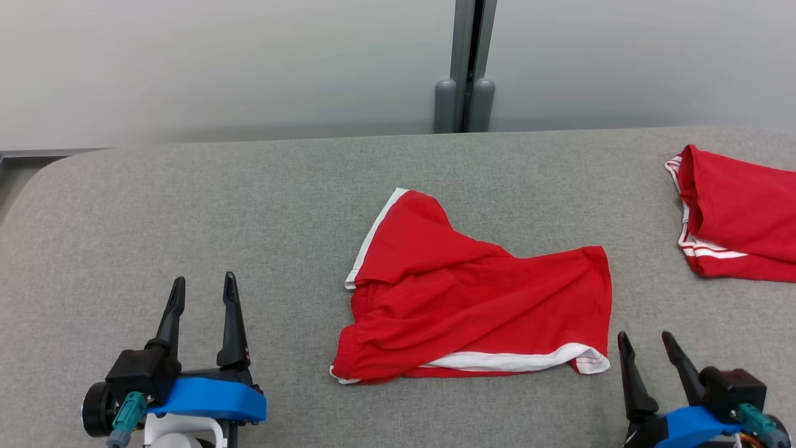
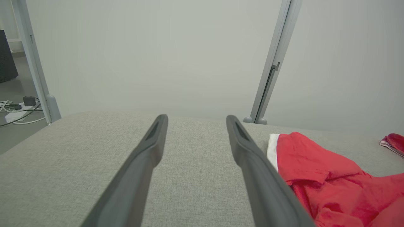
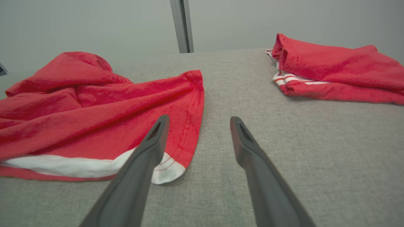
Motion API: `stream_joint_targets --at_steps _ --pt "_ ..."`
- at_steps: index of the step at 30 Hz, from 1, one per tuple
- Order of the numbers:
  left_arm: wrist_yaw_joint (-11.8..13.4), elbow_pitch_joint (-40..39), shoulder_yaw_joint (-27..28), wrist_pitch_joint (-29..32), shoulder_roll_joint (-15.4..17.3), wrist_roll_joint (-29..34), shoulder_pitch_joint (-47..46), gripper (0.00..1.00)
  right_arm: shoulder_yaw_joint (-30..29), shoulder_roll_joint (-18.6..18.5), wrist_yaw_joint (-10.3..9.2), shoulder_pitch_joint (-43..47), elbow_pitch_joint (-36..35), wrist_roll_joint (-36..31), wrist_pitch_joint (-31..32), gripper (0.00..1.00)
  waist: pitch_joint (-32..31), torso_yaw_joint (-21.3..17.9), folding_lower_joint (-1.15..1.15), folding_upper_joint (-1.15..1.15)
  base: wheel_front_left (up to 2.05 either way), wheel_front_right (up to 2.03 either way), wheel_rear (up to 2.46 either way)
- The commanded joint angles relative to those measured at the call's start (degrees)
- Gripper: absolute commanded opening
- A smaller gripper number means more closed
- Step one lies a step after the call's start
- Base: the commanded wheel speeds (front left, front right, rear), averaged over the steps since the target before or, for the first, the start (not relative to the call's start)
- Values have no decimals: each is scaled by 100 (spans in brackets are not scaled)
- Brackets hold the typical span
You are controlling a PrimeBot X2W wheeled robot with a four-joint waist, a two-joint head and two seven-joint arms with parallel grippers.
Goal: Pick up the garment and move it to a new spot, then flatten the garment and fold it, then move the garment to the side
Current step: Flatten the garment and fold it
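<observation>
A red garment (image 1: 472, 298) with white trim lies rumpled in the middle of the grey table (image 1: 249, 205). It also shows at the right of the left wrist view (image 2: 331, 179) and at the left of the right wrist view (image 3: 94, 110). My left gripper (image 1: 204, 284) stands open at the lower left, well apart from the cloth, nothing between its fingers (image 2: 151, 148). My right gripper (image 1: 643, 338) is open at the lower right, just off the garment's near right corner, its fingers (image 3: 154, 138) empty.
A second red garment (image 1: 740, 214) with white stripes lies folded at the table's far right edge, also seen in the right wrist view (image 3: 334, 72). Behind the table stands a pale wall with a grey post (image 1: 466, 68). Cables lie on the floor (image 2: 15, 110).
</observation>
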Motion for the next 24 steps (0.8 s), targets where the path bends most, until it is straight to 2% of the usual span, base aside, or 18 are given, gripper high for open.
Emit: stream_joint_targets --at_steps 1,12,17,18,19,20,21,24 --pt "3 -30 -24 -24 -5 -14 -77 100 -28 12 1 -14 247 -32 -43 100 47 9 0 0 0 0 0" --pt "15 -37 -17 -24 -5 38 -197 100 183 47 1 -457 1381 35 -241 100 228 58 0 0 0 0 0" --pt "21 -22 -28 -24 -5 35 -234 100 481 63 1 -620 1841 104 -272 100 252 79 0 0 0 0 0" --pt "27 -26 -26 -24 -4 29 -235 100 546 70 1 -622 1913 135 -280 96 250 79 0 0 0 0 0" --pt "35 -29 -26 -24 -4 23 -229 100 606 74 2 -629 1987 151 -275 48 246 77 0 0 0 0 0" --pt "39 -33 -30 -24 -5 15 -225 100 655 77 2 -647 2059 171 -277 33 246 77 0 0 0 0 0" --pt "37 -32 -30 -24 -5 8 -219 100 694 80 2 -665 2118 208 -276 0 239 73 0 0 0 0 0" --pt "44 -43 -31 -24 -5 -5 -199 100 696 79 0 -759 2132 280 -292 0 233 60 0 0 0 0 0"
